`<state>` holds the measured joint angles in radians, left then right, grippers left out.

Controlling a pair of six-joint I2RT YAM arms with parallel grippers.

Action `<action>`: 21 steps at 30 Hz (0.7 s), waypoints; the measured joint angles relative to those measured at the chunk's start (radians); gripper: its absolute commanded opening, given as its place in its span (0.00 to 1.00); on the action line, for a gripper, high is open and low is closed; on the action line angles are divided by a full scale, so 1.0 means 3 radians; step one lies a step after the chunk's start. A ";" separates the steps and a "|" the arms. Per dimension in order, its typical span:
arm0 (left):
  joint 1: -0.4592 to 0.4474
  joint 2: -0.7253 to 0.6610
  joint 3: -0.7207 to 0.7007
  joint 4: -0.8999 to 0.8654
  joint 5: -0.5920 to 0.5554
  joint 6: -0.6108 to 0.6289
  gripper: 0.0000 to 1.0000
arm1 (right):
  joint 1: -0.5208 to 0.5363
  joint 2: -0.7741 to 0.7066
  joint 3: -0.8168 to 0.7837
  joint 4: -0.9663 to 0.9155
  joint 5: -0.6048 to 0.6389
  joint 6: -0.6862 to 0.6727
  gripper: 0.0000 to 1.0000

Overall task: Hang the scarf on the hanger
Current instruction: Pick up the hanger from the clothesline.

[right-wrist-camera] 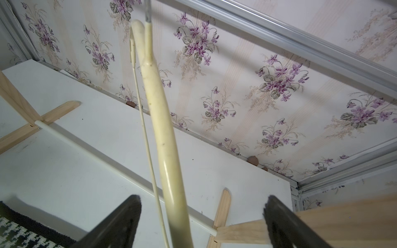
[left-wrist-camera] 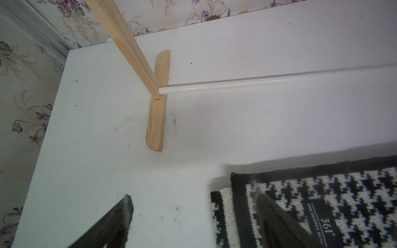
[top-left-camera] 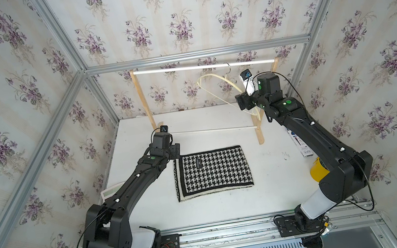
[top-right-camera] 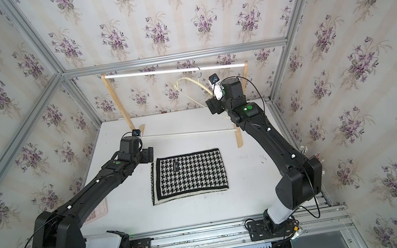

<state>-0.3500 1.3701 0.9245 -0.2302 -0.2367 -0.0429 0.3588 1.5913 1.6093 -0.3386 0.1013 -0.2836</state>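
Observation:
The houndstooth scarf point(top-left-camera: 212, 172) point(top-right-camera: 189, 176) lies flat and folded in the middle of the white table, label side up. My left gripper point(top-left-camera: 175, 151) point(left-wrist-camera: 191, 193) hovers open at its far left corner, one finger above the scarf's point(left-wrist-camera: 322, 204) black border and the other above bare table. The cream hanger point(top-left-camera: 214, 75) point(top-right-camera: 189, 79) hangs by its wire hook from the rack's top rod, swung at an angle. My right gripper point(top-left-camera: 242, 102) point(right-wrist-camera: 203, 198) is raised and open around the lower end of the hanger point(right-wrist-camera: 163, 120), whose thick arm and thin bar pass between the jaws without touching either.
The wooden rack point(top-left-camera: 143, 98) stands at the back, with a white top rod point(top-left-camera: 205, 66) and a low rod point(left-wrist-camera: 257, 82) just behind the scarf. A yellow cylinder point(top-left-camera: 317, 171) and a printed box point(top-left-camera: 300, 144) sit under the right arm. A pale flat device point(top-right-camera: 98, 209) lies under the left arm.

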 measured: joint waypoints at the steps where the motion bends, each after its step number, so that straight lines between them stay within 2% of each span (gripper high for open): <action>1: 0.0000 0.0004 -0.0001 -0.0001 -0.0004 0.0003 0.91 | 0.0000 0.0003 -0.0022 0.0014 -0.0003 0.0000 0.90; 8: 0.0000 0.0032 0.0000 0.0000 -0.0028 0.0014 0.91 | 0.0000 0.0011 -0.0179 0.0079 -0.0146 0.0013 0.82; 16: -0.0006 0.0048 0.0020 -0.0005 -0.0042 0.0015 0.91 | 0.0001 -0.0003 -0.0188 0.0094 -0.0315 0.0090 0.79; 21: -0.0010 0.0083 0.0045 -0.0015 -0.0045 0.0017 0.91 | 0.0000 -0.0060 -0.0148 0.0099 -0.0379 0.0149 0.74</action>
<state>-0.3531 1.3949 0.9379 -0.2348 -0.2501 -0.0380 0.3588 1.5734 1.5650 -0.3088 -0.0124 -0.2390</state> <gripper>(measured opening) 0.911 0.757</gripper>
